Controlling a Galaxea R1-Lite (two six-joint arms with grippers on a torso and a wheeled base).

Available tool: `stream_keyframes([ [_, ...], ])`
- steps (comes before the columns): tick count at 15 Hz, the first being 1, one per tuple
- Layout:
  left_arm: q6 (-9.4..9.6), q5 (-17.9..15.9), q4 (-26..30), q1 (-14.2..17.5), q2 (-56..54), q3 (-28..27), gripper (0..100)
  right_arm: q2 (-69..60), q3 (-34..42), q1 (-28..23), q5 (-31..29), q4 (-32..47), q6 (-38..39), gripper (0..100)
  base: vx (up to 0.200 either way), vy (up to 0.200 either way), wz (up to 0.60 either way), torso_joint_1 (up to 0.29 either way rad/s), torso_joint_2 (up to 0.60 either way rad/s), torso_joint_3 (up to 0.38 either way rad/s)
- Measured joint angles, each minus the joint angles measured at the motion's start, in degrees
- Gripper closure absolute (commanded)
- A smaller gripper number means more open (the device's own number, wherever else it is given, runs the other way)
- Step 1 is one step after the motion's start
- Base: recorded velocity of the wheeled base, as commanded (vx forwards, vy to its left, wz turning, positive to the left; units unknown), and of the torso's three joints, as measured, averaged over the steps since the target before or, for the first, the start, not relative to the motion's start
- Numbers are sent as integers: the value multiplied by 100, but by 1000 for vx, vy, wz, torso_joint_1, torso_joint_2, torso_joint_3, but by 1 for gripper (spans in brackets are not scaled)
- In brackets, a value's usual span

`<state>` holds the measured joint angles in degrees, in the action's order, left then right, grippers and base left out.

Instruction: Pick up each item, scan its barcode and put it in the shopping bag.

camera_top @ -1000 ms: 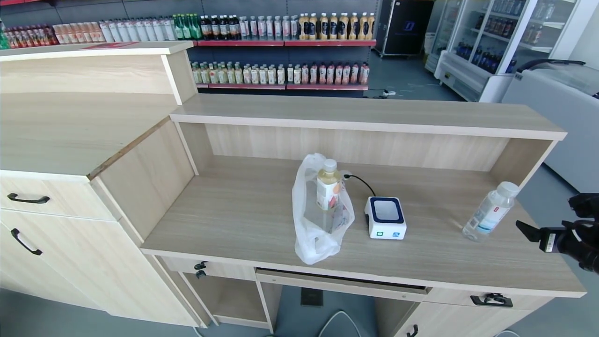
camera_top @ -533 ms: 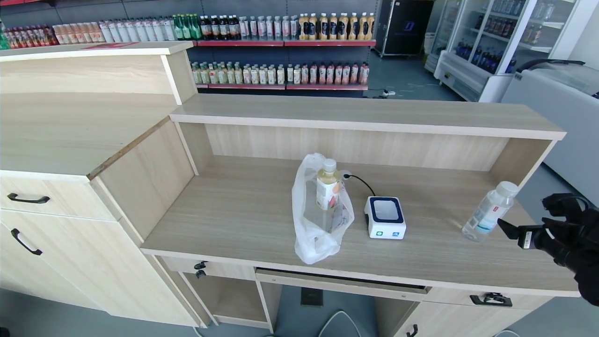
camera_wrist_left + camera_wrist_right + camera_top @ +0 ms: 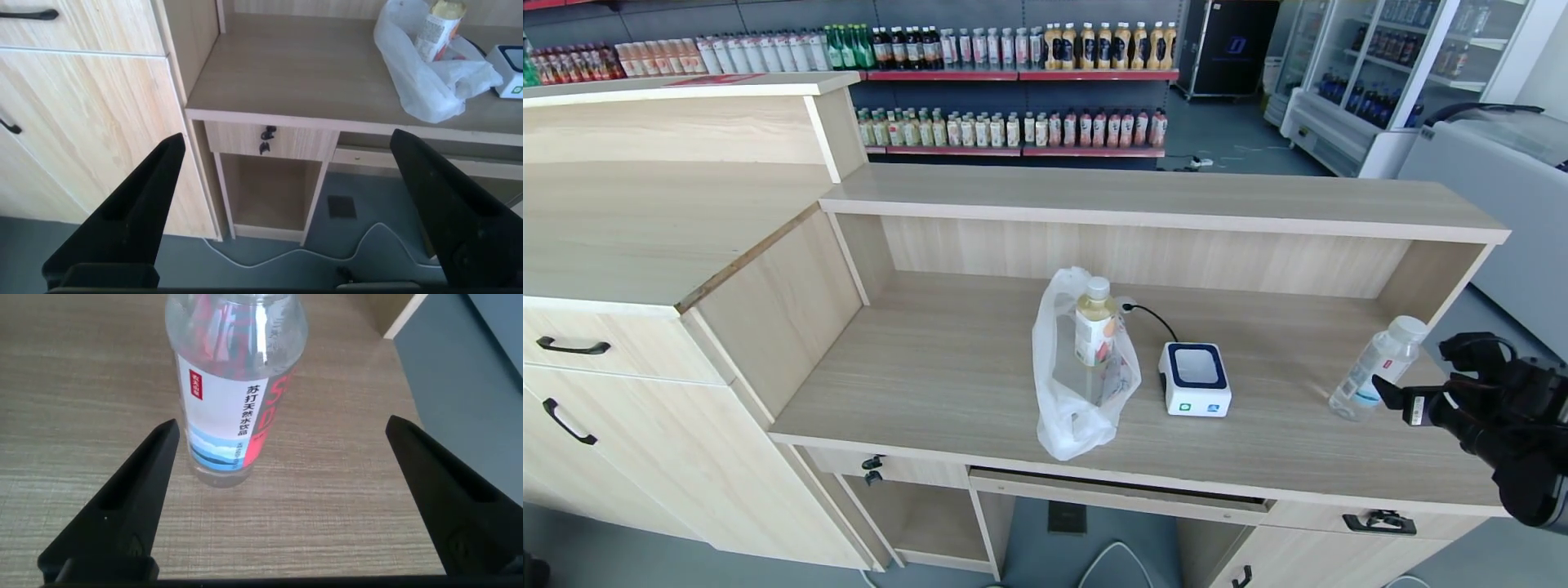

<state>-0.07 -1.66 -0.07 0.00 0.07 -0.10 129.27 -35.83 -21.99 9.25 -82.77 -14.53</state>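
Two bottles stand in the head view. A tea bottle (image 3: 1094,327) already sits inside the shopping bag (image 3: 1078,392) at centre frame. A clear water bottle (image 3: 1376,369) stands on the wooden counter (image 3: 947,359) at the right of the frame, well apart from the bag. The white scanner (image 3: 1195,378) lies between them, just right of the bag. The right gripper (image 3: 1413,384) hangs at the right edge, level with the water bottle's lower half, one finger just beside it. The bottle lies directly left of the claw in the picture, its long axis upright though it looks slightly tilted here. The right arm is clearly the nearer one for this pick.

In the left wrist view, the left gripper (image 3: 286,139) has its fingers spread wide, holding nothing. It sits low in front of the counter's drawers, with the bag and the scanner (image 3: 513,69) far off.

In the right wrist view, the right gripper's fingers (image 3: 122,506) are wide apart and empty. The water bottle stands ahead of them, a little off the midline toward one finger, and touches neither. A short push straight forward should bring the body between the fingers, and closing across it would suit the upright axis. A nudge from the nearer finger could tip it.
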Motion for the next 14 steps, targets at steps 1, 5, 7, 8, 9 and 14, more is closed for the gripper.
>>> stream_keyframes([
  [1,0,-1,0,0,0,0,0,24,-44,55,-30,-7,4,0,0,0,0,0,0,0],
  [5,2,-1,0,0,0,0,0,152,-173,236,-44,-11,0,0,0,0,0,0,0,0],
  [7,0,0,0,0,0,0,0,232,-207,295,-48,-128,-11,0,0,0,0,0,0,0],
  [8,0,0,0,0,0,0,0,271,-232,325,-72,-183,-13,0,0,0,0,0,0,0],
  [9,0,-1,0,0,0,0,0,317,-265,354,-173,-221,-13,0,0,0,0,0,0,0],
  [14,0,-1,0,0,0,0,0,560,-599,510,-408,-235,-13,0,0,0,0,0,0,0],
])
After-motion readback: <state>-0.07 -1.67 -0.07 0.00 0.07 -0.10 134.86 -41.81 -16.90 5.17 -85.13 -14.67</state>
